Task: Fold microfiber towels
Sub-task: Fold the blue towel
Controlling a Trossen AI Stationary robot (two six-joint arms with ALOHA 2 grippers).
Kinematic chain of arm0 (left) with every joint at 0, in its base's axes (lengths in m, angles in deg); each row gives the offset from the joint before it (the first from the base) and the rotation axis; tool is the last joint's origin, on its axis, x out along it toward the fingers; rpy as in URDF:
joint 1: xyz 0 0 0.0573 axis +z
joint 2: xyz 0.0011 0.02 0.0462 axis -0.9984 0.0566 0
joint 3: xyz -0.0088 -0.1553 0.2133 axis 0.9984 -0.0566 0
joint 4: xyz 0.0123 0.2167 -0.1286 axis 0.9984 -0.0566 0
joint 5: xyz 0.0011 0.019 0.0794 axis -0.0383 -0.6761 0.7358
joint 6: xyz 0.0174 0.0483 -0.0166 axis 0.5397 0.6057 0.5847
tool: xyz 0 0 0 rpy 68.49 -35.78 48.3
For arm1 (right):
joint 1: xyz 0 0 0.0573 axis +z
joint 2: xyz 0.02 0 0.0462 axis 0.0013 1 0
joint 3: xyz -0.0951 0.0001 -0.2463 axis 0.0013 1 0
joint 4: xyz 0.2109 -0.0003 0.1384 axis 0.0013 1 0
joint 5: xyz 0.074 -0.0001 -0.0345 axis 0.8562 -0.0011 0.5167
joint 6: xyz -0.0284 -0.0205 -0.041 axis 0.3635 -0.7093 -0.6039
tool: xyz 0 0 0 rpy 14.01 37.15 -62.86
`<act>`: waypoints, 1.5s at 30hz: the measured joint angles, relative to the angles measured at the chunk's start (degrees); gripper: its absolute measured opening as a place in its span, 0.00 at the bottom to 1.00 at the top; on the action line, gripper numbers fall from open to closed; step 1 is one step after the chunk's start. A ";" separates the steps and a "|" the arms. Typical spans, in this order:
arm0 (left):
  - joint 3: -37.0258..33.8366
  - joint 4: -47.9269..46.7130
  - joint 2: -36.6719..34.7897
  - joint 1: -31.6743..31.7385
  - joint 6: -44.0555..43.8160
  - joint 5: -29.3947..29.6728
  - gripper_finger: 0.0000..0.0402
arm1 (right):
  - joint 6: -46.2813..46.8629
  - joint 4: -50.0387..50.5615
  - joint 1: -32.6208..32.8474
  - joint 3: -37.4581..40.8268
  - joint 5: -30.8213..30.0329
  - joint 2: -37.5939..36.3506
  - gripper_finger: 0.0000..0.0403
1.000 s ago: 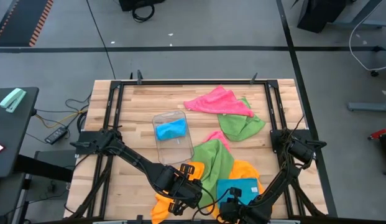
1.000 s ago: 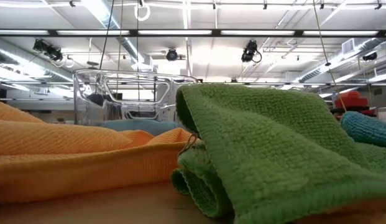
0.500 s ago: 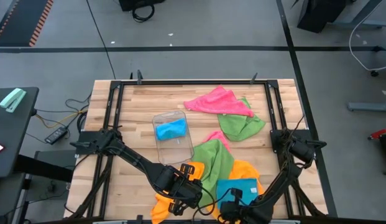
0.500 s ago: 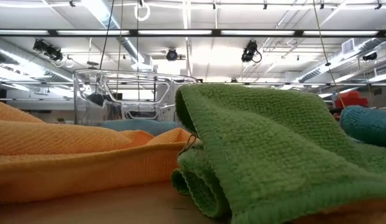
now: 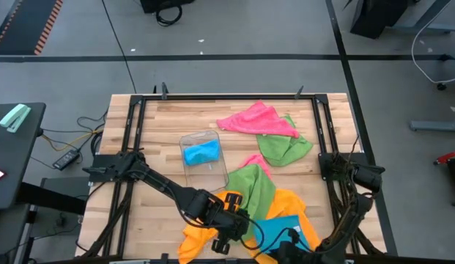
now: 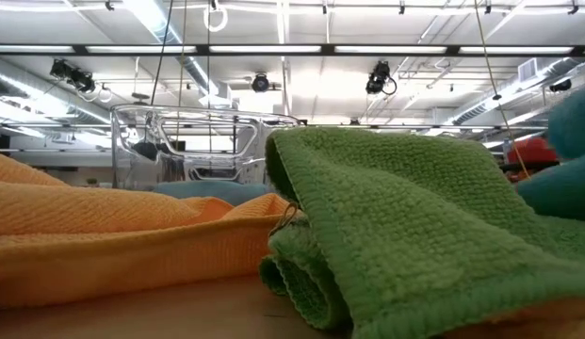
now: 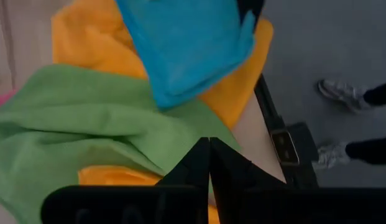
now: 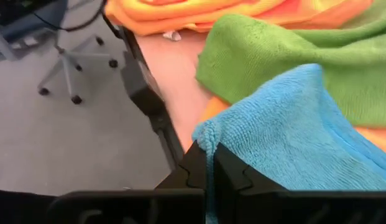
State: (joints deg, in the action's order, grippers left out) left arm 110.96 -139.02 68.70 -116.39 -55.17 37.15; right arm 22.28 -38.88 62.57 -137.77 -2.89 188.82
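Wooden table (image 5: 161, 147), right end effector (image 8: 208, 163) clamped on blue towel (image 8: 292, 137), left end effector (image 7: 209, 163) together.

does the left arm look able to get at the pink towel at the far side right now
Probably yes: the pink towel lies uncovered on top, nothing above it. The left tool is shut at the near edge, holding nothing visible, though it's a long stretch.

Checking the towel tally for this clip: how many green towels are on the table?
2. One green towel lies at the far right, beside the pink towel; the other green towel drapes over the orange towel near the front. Folds could hide more.
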 joint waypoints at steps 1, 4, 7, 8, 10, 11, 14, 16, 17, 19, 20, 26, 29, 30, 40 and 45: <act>0.00 0.58 0.00 0.05 -0.16 0.01 0.06 | 1.34 0.03 0.47 0.49 -0.35 0.00 0.02; 0.02 3.83 0.98 0.08 -1.29 -0.02 0.07 | 5.44 -0.05 1.41 2.70 -0.35 0.07 0.02; 0.00 5.85 3.16 0.01 -2.71 -1.61 0.09 | 9.36 -0.40 1.79 4.83 -0.37 0.11 0.02; 0.00 6.12 4.02 -0.11 -3.30 -2.40 0.10 | 10.17 -0.45 1.82 5.16 -0.42 0.13 0.02; -0.04 6.00 5.64 -0.50 -5.17 -3.02 0.12 | 11.04 -0.49 2.15 5.23 -0.86 0.13 0.02; -0.04 6.50 6.47 -0.64 -5.98 -2.99 0.13 | 11.28 -0.60 2.32 5.23 -1.15 0.13 0.02; -0.04 9.53 8.39 -1.40 -6.08 -2.37 0.17 | 11.61 -1.33 3.01 5.23 -1.55 0.13 0.02; -0.04 12.26 9.35 -1.95 -6.06 -1.82 0.22 | 11.66 -2.03 3.58 5.23 -1.58 0.13 0.02; -0.04 14.29 10.02 -2.17 -5.90 -1.19 0.25 | 11.69 -2.56 3.73 5.23 -1.56 0.13 0.02; -0.04 16.53 10.97 -2.75 -3.92 1.10 0.32 | 11.99 -3.32 4.29 5.21 -1.57 0.13 0.02; -0.04 18.10 11.55 -2.97 -1.99 2.51 0.35 | 12.19 -3.34 4.48 5.21 -1.57 0.13 0.02; 0.00 23.13 14.64 -3.94 10.94 11.93 0.56 | 12.63 -2.88 4.75 5.21 -1.64 0.13 0.02; 0.00 23.94 16.02 -4.01 14.22 14.96 0.62 | 12.58 -2.84 4.54 5.21 -1.98 0.13 0.02; 0.00 24.18 16.52 -4.00 15.38 15.07 0.63 | 12.58 -2.84 4.51 5.21 -2.27 0.13 0.02; 0.02 25.49 19.96 -4.00 28.55 17.04 0.60 | 12.93 -3.03 3.50 5.21 -2.77 0.13 0.02; 0.04 26.31 21.53 -3.41 30.77 18.10 0.58 | 12.94 -3.37 3.37 5.21 -2.79 0.15 0.02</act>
State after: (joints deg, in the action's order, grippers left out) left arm 111.00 -112.71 90.23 -119.80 -24.39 55.25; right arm 35.22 -42.25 65.94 -132.57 -5.69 188.97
